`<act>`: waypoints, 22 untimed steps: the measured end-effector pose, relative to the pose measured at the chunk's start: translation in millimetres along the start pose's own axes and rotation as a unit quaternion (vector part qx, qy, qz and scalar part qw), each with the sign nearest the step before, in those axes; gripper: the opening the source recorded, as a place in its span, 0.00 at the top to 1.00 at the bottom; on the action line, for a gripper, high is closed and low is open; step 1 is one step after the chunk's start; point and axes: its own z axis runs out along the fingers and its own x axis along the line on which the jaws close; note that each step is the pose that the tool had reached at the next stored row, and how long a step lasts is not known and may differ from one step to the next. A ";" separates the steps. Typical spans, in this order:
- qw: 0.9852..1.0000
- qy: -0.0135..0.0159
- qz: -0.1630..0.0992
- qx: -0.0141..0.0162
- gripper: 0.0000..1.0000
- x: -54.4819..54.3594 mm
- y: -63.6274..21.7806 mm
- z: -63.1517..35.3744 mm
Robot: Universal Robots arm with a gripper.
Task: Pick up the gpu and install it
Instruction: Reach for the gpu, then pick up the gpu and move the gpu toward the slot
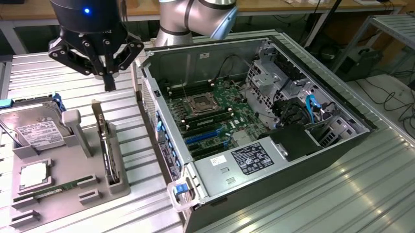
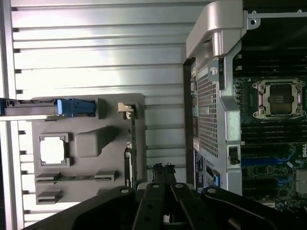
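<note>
Jaws pressed together, empty, poised over far end of gpu (image 1: 106, 143), edge-up in grey holder (image 1: 77, 167), long axis running nearward beneath

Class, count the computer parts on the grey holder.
4: hard drive at one end, processor beside it, memory stick past that, gpu on edge nearest the case. Others may be hidden.

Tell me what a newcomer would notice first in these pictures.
The open dark computer case sits across the exterior view's middle and right, its green motherboard bare. At that view's upper left, the black gripper hangs shut and empty near a grey parts tray, where the thin green gpu card stands on edge, a boxy silver hard drive to its left in that view.
</note>
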 end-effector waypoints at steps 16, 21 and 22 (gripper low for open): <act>1.000 0.001 -0.011 -0.001 0.64 54.6 -8.2 -1.7; 1.000 0.001 -0.011 -0.001 0.40 54.6 -8.2 -1.6; 1.000 0.000 -0.011 -0.001 0.34 54.6 -8.2 -0.9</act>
